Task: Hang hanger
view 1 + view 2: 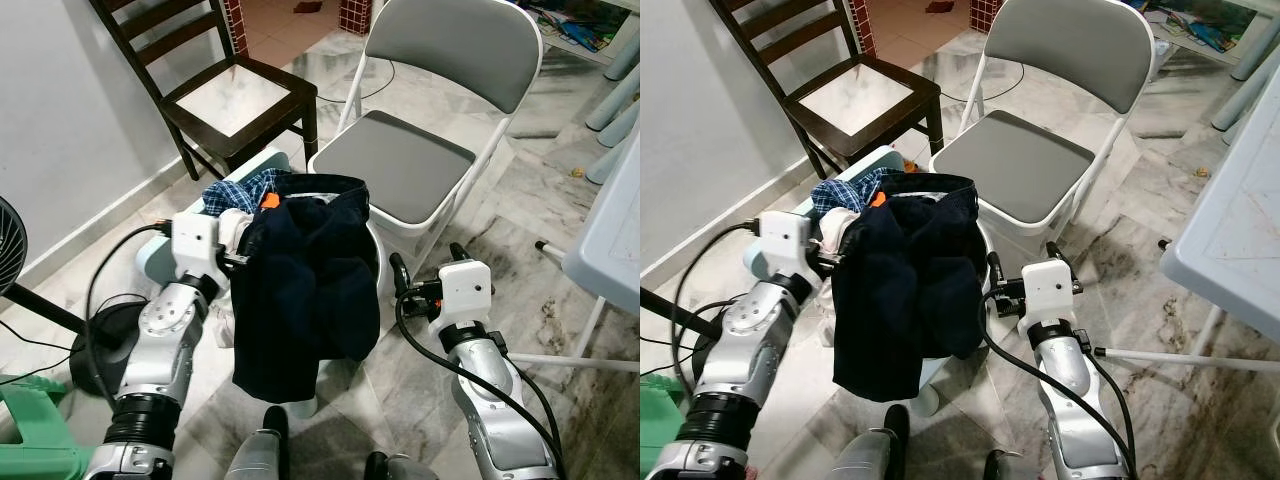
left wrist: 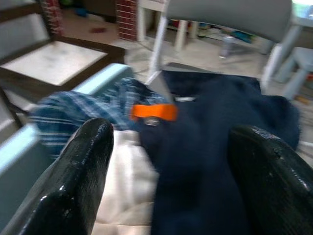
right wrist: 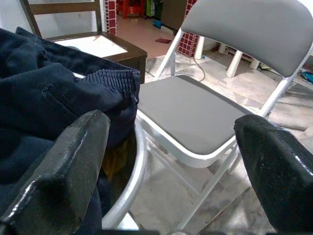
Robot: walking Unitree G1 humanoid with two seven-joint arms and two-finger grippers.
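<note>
Seen from the head: left tool against dark trousers draped over the laundry basket, grip unclear, right tool beside; from left wrist: spread fingers, orange clip; from right wrist: fingers apart, empty, facing grey folding chair.

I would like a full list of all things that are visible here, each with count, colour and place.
laundry basket: one, white, on low pale blue table before the robot
dark garment: one, navy, draped over basket front
checked cloth: one, blue, in basket
orange clip: one, orange, on the clothes
folding chair: one, grey and white, behind basket
wooden chair: one, dark brown, far left
fan: one, black, left edge
left end effector: open, over the clothes
right end effector: open, beside basket rim
</note>
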